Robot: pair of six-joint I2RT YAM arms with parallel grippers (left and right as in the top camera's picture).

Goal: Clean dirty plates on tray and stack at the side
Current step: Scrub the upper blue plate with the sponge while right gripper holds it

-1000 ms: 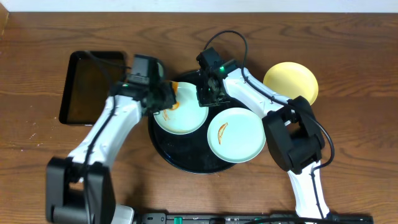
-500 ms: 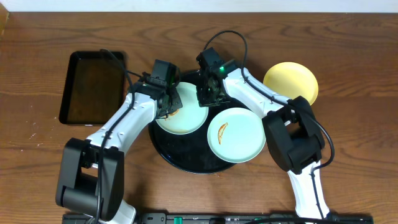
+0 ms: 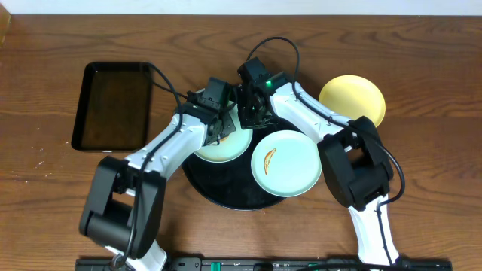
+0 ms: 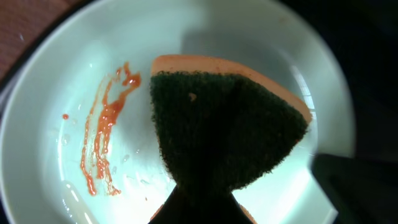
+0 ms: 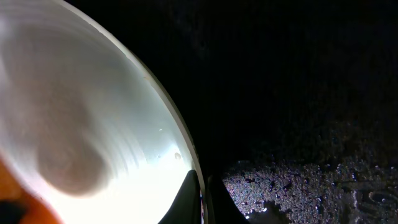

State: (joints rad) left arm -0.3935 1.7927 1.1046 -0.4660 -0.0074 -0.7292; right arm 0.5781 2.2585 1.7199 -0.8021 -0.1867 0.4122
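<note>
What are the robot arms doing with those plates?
They are washing dishes. The left gripper presses a sponge onto a blue plate streaked with orange sauce. The right gripper seems to pinch that plate's rim to steady it. This plate and a second blue plate, also smeared, sit on the round black tray. A yellow plate lies off to the side on the table.
</note>
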